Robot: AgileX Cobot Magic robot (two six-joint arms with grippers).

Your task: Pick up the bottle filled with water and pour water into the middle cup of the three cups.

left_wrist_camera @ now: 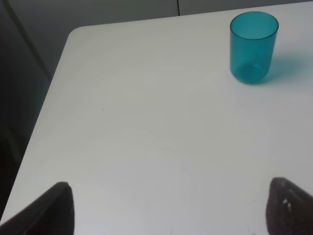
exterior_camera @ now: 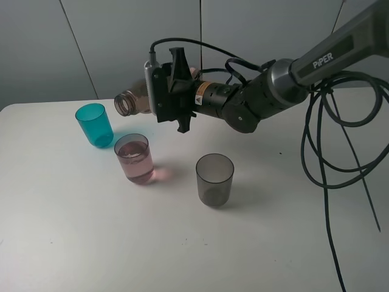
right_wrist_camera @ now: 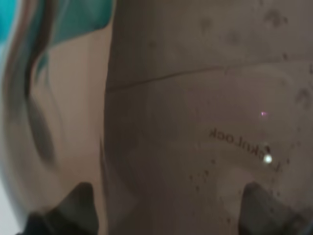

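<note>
In the high view, your right gripper (exterior_camera: 167, 91) is clamped around the bottle (exterior_camera: 130, 102), which lies almost level in the air with its open mouth pointing toward the teal cup (exterior_camera: 95, 125). The gripper body hides most of the bottle, so you cannot tell how much water is in it. The middle cup (exterior_camera: 135, 159) stands on the table (exterior_camera: 73, 231) below and just ahead of the mouth, with liquid in it. The grey cup (exterior_camera: 214, 179) stands apart to its right, and cables (exterior_camera: 316, 140) loop behind. Your left arm is out of this view. In the left wrist view, the left gripper (left_wrist_camera: 171, 215) is spread wide with only bare table between its tips, which the frame edge cuts off. In the right wrist view, the bottle fills the frame, blurred. Two dark fingertips (right_wrist_camera: 80, 208) press on it, faint lettering shows, and there is a teal smear behind.
</note>
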